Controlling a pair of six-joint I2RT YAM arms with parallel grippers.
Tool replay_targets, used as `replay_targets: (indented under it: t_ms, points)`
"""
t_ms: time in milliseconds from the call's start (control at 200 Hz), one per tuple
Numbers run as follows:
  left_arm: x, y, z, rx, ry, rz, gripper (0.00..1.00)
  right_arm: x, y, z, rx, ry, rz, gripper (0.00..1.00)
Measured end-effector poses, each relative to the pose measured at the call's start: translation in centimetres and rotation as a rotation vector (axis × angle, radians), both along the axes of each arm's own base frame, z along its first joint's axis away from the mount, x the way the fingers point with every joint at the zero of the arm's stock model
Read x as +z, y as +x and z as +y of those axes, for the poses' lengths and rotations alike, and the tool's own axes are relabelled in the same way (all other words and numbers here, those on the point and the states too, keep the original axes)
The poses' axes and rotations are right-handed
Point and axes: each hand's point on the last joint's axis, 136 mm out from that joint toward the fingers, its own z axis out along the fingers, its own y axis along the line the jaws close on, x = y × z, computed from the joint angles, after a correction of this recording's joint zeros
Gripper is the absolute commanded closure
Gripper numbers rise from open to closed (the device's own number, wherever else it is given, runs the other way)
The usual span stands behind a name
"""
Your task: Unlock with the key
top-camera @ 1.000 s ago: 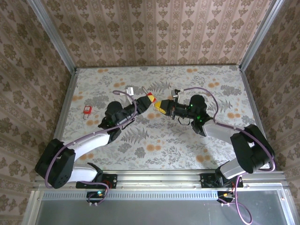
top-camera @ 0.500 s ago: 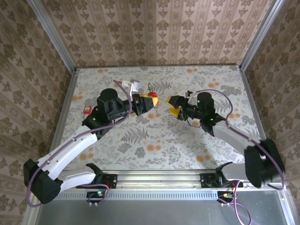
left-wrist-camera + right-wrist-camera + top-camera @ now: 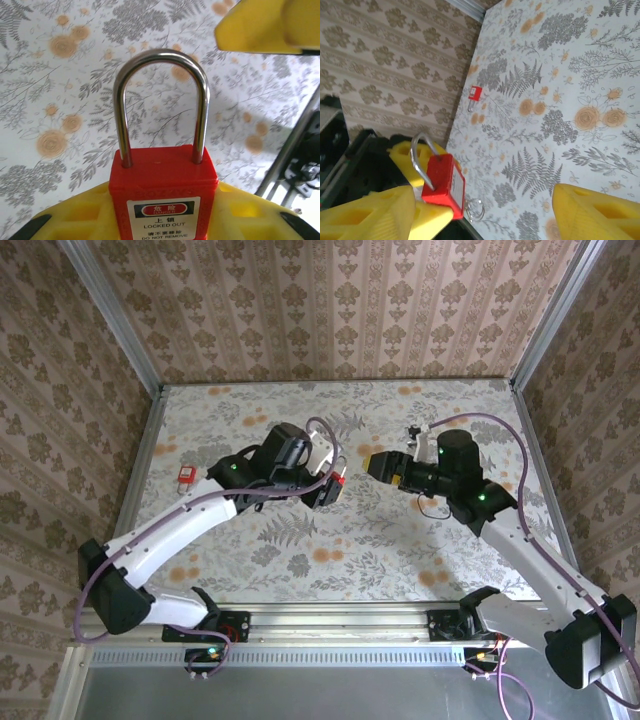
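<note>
Floral-patterned table [image 3: 400,540] sits inside damask-papered walls. Above its middle, the left hand [image 3: 330,486] is clamped on a red padlock [image 3: 163,182]. The padlock's steel shackle [image 3: 160,65] stands up with both legs seated in the body, over a white "LOCKED OUT" label. The right hand [image 3: 383,467] faces it nearby, spread wide and holding nothing. A smaller red lock [image 3: 186,475] lies near the table's left edge.

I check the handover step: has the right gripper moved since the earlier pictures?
Yes. The right gripper has drawn back to the right, toward the table's right rail.
</note>
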Motion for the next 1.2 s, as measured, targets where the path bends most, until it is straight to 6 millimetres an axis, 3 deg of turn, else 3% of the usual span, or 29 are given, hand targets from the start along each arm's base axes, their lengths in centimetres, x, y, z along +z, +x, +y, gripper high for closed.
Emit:
replay_targets:
  t_ms: [405, 560, 710, 930, 1060, 1200]
  points:
    - [-2.3, -0.6, -0.5, -0.041, 0.137, -0.019, 1.0, -1.5, -1.6, 2.5, 0.105, -0.065, -0.006, 0.51]
    - [-2.1, -0.6, -0.7, -0.041, 0.14, -0.028, 1.0, -1.0, -1.5, 2.9, 0.11, -0.051, -0.025, 0.55]
    - [-1.9, -1.0, -1.1, -0.056, 0.133, -0.034, 1.0, -1.8, -1.0, 3.4, 0.106, -0.053, 0.001, 0.6]
    - [-2.2, -1.3, -1.5, -0.072, 0.141, -0.033, 1.0, -2.1, -0.3, 3.7, 0.082, -0.041, 0.017, 0.74]
    - [-2.8, -1.4, -1.8, -0.075, 0.157, -0.031, 1.0, -2.2, -0.1, 3.7, 0.07, -0.038, 0.029, 0.9]
    - [-3.3, -1.4, -1.8, -0.076, 0.172, -0.025, 1.0, -2.7, 0.0, 3.4, 0.052, -0.057, 0.05, 0.99]
